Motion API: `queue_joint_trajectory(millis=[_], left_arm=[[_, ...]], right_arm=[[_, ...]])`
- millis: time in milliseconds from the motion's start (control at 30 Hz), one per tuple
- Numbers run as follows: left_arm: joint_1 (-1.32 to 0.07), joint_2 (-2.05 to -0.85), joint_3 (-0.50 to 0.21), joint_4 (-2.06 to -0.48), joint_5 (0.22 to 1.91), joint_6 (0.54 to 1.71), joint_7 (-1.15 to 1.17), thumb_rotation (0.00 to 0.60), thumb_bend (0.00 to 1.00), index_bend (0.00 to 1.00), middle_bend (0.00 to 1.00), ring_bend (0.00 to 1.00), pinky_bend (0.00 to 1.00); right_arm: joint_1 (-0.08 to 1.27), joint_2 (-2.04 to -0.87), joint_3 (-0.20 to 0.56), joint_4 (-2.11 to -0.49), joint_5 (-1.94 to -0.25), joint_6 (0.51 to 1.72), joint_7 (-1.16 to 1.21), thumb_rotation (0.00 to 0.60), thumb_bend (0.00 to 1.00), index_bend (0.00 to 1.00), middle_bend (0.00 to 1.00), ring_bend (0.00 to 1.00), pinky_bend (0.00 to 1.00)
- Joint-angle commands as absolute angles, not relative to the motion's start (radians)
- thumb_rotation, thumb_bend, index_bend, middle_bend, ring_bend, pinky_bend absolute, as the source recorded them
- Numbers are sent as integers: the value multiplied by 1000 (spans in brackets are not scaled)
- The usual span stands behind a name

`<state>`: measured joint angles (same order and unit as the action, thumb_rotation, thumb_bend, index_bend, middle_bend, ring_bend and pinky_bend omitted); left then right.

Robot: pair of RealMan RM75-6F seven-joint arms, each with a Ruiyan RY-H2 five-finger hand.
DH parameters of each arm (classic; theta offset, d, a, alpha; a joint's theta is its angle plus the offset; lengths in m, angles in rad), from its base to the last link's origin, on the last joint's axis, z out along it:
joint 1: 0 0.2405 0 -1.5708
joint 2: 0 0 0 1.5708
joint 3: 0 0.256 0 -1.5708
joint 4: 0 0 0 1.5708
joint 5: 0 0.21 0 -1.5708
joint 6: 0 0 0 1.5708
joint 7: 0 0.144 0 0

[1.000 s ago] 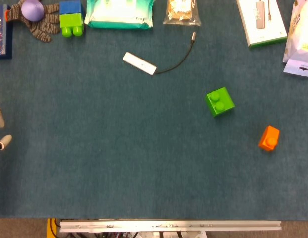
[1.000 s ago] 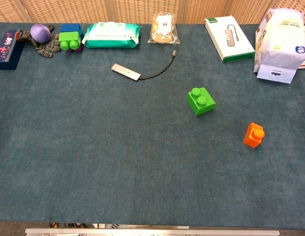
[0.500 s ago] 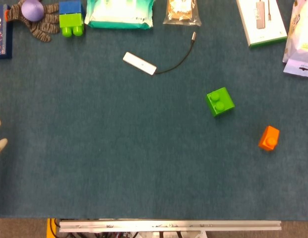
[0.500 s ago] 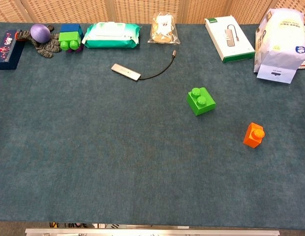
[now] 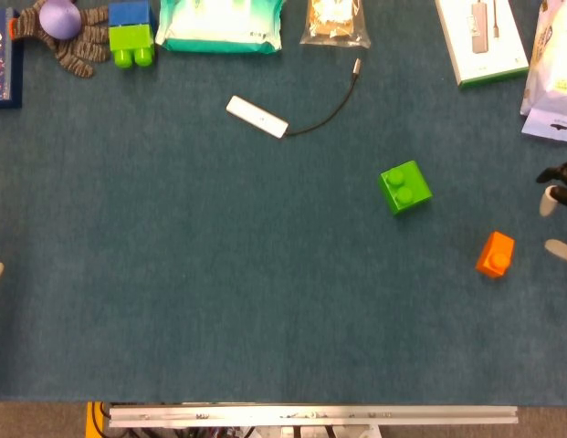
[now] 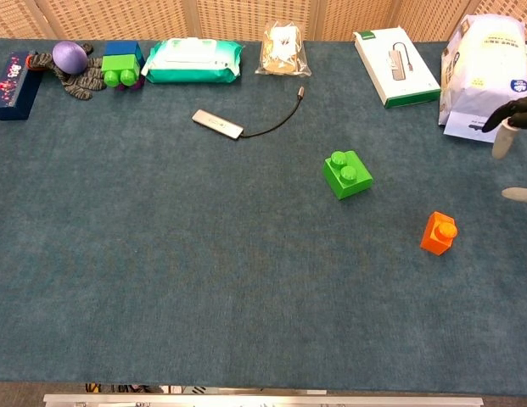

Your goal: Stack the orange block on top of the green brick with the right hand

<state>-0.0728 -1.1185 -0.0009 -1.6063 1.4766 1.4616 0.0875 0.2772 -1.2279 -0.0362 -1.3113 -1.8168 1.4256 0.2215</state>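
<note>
Orange block (image 5: 495, 254) and green brick (image 5: 405, 187) apart on blue cloth (image 5: 219, 274)

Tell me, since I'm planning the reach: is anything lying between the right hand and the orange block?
Nothing visible does. The right hand is just entering at the edge, and only bare table separates it from the orange block.

A blue carpeted table (image 6: 161, 280) stands before a woven wicker screen (image 6: 246, 17).
</note>
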Motion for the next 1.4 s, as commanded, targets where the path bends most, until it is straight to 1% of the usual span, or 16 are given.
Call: queue_joint_trajectory(millis=[33, 200, 400, 567, 867, 1400], left_arm=[[-73, -1118, -2, -1605, 1478, 1461, 85, 600, 111, 514, 347, 213, 181], [-74, -1117, -4, -1602, 1474, 1457, 81, 600, 111, 514, 351, 214, 181], [-71, -1118, -4, -1602, 1473, 1456, 83, 600, 111, 514, 357, 214, 181], [-71, -1119, -5, -1604, 1473, 1456, 87, 600, 112, 515, 362, 214, 181], [-67, -1122, -4, -1598, 1469, 1453, 82, 600, 111, 515, 370, 214, 181], [-59, -1128, -3, -1583, 1465, 1454, 70, 600, 111, 515, 376, 216, 181]], right_arm=[[299, -1220, -54, -1315, -1833, 1390, 203, 600, 0, 542, 313, 261, 301], [328, -1210, -77, -1324, -1841, 1329, 163, 600, 0, 542, 239, 190, 272], [353, -1202, -90, -1345, -1823, 1260, 113, 600, 0, 538, 181, 139, 252], [368, -1209, -99, -1353, -1813, 1217, 68, 600, 0, 520, 166, 126, 251], [389, -1227, -109, -1349, -1800, 1172, 15, 600, 0, 518, 154, 115, 246], [439, -1249, -109, -1373, -1769, 1083, -80, 600, 0, 489, 126, 90, 233]])
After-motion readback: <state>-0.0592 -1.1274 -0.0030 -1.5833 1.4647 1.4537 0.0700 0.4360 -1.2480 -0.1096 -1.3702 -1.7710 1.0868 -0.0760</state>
